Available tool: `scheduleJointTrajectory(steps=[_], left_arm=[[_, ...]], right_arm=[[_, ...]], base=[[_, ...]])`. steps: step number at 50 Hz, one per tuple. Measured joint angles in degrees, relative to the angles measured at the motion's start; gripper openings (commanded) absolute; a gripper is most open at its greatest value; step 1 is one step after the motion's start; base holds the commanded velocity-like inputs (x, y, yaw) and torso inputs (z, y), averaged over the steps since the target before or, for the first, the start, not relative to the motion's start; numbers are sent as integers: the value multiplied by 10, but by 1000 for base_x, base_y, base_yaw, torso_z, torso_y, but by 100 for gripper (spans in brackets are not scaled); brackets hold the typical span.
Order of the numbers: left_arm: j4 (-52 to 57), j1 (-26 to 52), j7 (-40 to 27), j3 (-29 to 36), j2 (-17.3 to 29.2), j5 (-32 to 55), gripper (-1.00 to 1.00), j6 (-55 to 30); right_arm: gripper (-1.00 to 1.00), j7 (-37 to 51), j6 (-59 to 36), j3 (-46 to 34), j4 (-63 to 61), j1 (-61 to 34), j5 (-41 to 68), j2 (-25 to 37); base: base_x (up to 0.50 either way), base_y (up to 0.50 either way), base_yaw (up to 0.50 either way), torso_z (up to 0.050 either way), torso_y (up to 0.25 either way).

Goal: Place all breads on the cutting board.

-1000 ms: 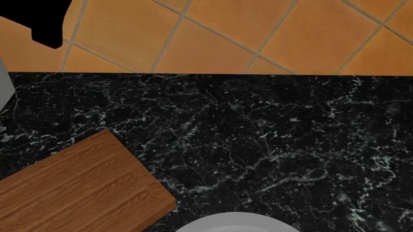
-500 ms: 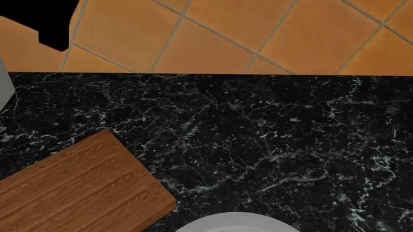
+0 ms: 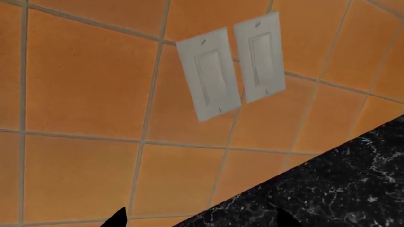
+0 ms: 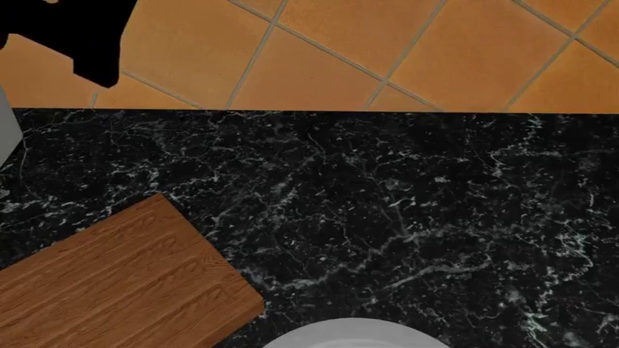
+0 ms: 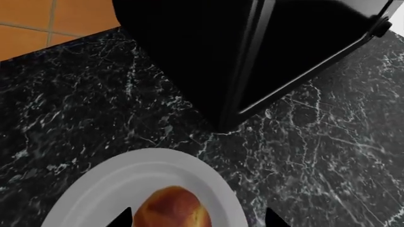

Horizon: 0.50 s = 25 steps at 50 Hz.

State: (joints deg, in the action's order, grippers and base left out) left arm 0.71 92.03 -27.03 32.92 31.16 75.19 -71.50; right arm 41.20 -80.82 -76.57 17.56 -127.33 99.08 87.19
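Observation:
One bread [image 5: 171, 208], a golden-brown loaf, lies on a white plate [image 5: 94, 189] in the right wrist view. My right gripper [image 5: 198, 220] is open just above it, with one dark fingertip [image 5: 123, 218] on each side of the loaf, not touching it. The cutting board [image 4: 116, 283] lies bare at the lower left of the head view. My left gripper [image 3: 202, 222] is open and empty, raised and facing the tiled wall. Only its fingertips [image 3: 118, 218] show. In the head view a black part of the left arm [image 4: 87, 32] shows at the top left.
A black box-shaped appliance [image 5: 252, 52] stands on the black marble counter [image 4: 406, 203] just beyond the plate. Two white wall switches [image 3: 230, 66] sit on the orange tiled wall [image 4: 387, 43]. A white plate rim [image 4: 353, 333] shows at the head view's lower edge, a grey object [image 4: 8, 134] at the left edge.
In the head view the black left arm at the top left has shifted right and slightly lower. The board and plate have not moved.

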Motion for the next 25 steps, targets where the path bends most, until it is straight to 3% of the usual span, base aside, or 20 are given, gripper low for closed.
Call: scheduleJointTrajectory(steps=[25], left_arm=[[4,-18,-2,5,8,-2,100,12]], right_arm=[[100,-52,172,-66,46,150,7,-40]], base=[[0,0,0,0,0]])
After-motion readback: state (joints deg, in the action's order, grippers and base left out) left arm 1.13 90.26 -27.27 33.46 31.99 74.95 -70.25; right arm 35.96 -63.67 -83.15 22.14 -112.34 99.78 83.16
